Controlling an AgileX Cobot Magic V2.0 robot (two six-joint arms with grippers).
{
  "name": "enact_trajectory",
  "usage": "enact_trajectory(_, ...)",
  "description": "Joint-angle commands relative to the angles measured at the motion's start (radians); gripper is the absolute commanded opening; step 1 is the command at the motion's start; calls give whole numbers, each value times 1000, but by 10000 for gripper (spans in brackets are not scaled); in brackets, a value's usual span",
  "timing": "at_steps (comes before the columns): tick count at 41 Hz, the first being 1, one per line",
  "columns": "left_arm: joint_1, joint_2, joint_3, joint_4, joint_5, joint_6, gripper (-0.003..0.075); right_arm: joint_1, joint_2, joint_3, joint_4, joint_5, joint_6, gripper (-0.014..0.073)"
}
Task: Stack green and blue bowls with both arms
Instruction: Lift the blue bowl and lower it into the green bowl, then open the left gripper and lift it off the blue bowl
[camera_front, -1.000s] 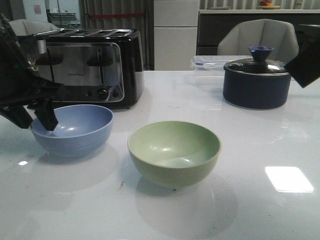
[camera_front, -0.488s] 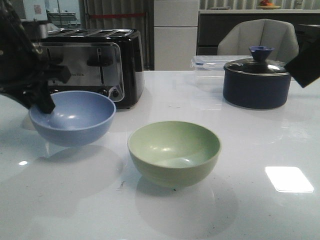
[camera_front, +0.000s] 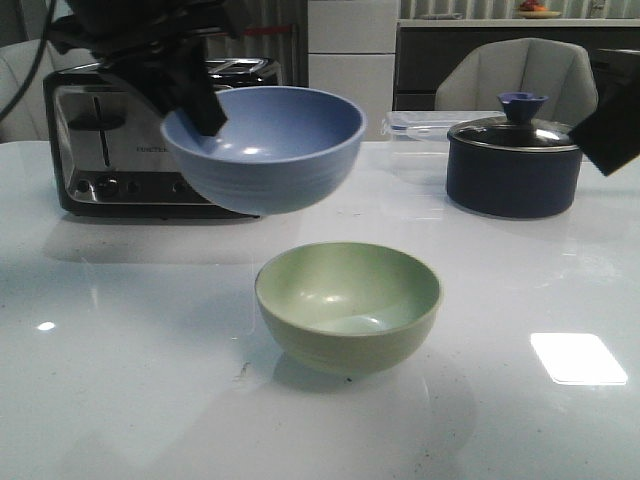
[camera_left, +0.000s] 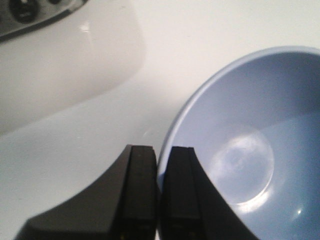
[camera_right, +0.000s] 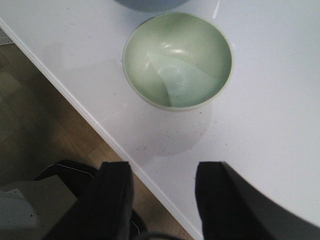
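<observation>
The pale blue bowl (camera_front: 265, 150) hangs in the air above and a little behind-left of the pale green bowl (camera_front: 347, 305), which stands on the white table. My left gripper (camera_front: 205, 115) is shut on the blue bowl's left rim; in the left wrist view its fingers (camera_left: 141, 185) pinch the rim of the blue bowl (camera_left: 240, 150). My right gripper (camera_right: 162, 200) is open and empty, held high over the table's near edge; the green bowl (camera_right: 177, 60) lies beyond it. Only a black corner of the right arm (camera_front: 610, 135) shows in the front view.
A black-and-steel toaster (camera_front: 130, 140) stands at the back left. A dark navy lidded pot (camera_front: 513, 160) and a clear plastic box (camera_front: 420, 125) stand at the back right. The table edge (camera_right: 90, 120) drops to a wooden floor in the right wrist view.
My left gripper has lifted the blue bowl off the table and carried it up and to the right, toward the green bowl. The green bowl and right arm have not moved.
</observation>
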Motion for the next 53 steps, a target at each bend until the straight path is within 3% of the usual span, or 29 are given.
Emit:
enact_trajectory(1,-51,-33,-35,-21,-59,0,93,2,-11,-29,0,-52,-9,413)
enact_trajectory(12,-121,46,-33,-24,-109,-2,93,2,-11,-29,0,-52,-9,413)
enact_trajectory(22,-121,128,-33,-28,-127,-3,95,2,-11,-29,0,-52,-9,413)
enact_trajectory(27,-121,156,-33,-55,-129,-3,178,2,-11,-29,0,-52,-9,413)
enact_trajectory(35,-121,173,-37,-62,-125,-3,423,2,-11,-29,0,-52,-9,413)
enact_trajectory(42,-119,135,-67,-33,-79,-3,445,2,-11,-29,0,-52,-9,413)
enact_trajectory(53,-119,-99,1,60,-4,-3,445,2,-11,-29,0,-52,-9,413)
